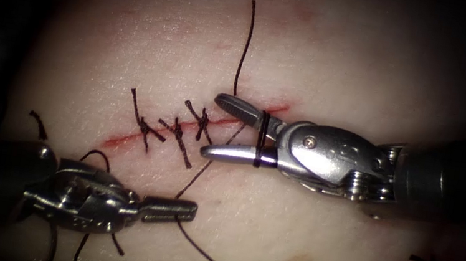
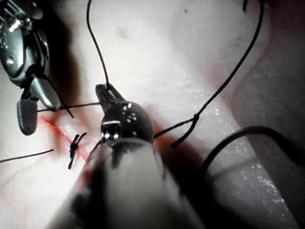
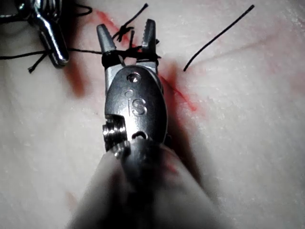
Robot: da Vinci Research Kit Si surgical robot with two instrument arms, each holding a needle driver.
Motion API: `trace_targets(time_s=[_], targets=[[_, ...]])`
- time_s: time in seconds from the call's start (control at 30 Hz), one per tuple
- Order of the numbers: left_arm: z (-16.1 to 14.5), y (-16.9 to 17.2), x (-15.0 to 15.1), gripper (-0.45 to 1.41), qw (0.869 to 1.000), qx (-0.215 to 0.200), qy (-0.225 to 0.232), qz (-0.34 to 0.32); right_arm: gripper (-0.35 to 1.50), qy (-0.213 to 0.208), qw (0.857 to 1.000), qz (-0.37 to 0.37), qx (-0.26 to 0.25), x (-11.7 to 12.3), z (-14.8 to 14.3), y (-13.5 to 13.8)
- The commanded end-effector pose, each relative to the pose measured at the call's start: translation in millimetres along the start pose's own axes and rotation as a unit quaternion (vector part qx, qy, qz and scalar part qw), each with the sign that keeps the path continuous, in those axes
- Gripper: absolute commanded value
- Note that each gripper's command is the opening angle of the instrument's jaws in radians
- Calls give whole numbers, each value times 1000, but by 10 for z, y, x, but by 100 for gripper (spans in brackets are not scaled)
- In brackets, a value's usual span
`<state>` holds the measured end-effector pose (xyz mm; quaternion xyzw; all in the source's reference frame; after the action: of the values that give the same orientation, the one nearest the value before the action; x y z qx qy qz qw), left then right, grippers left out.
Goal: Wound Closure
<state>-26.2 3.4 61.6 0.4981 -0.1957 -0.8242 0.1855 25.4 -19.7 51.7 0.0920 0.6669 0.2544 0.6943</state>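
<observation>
dark thread [image 1: 261,138] wraps right tool's [image 1: 222,129] parted fingers; left tool [image 1: 185,209] grips it.

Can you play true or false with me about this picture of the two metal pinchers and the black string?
1. The right tool has its jaws open. True; thread is looped around both jaws near their base.
2. The left tool is holding the thread. True; its jaws are shut on the strand that runs up toward the cut.
3. There are no knots on the cut yet. False; three tied stitches already cross it, to the left of the right tool.
4. The right tool grips a curved needle. False; its open jaws grip nothing.
5. The left tool sits right on top of the cut. False; it lies below the cut, on the tissue.
</observation>
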Motion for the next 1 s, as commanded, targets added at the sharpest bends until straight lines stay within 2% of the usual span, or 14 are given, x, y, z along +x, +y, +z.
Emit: trace_targets(time_s=[0.03, 0.17, 0.4, 0.7, 1.0], targets=[[5, 0, 0, -45, 1000, 10, -7, -4, 63, -5, 1000, -1, -8, -5, 3, -2], [2, -6, 4, -45, 999, 26, -20, -12, 63, -10, 1000, 0, -28, -6, 4, 1], [8, -14, 5, -45, 999, 31, -29, -19, 63, -4, 998, 7, -66, -7, 4, 11], [26, -33, -1, -45, 998, 35, -31, -29, 73, -10, 991, 43, -124, -8, 4, 28], [32, -55, -11, -45, 998, 37, -33, -40, 78, -3, 988, 59, -145, -13, 5, 46]])
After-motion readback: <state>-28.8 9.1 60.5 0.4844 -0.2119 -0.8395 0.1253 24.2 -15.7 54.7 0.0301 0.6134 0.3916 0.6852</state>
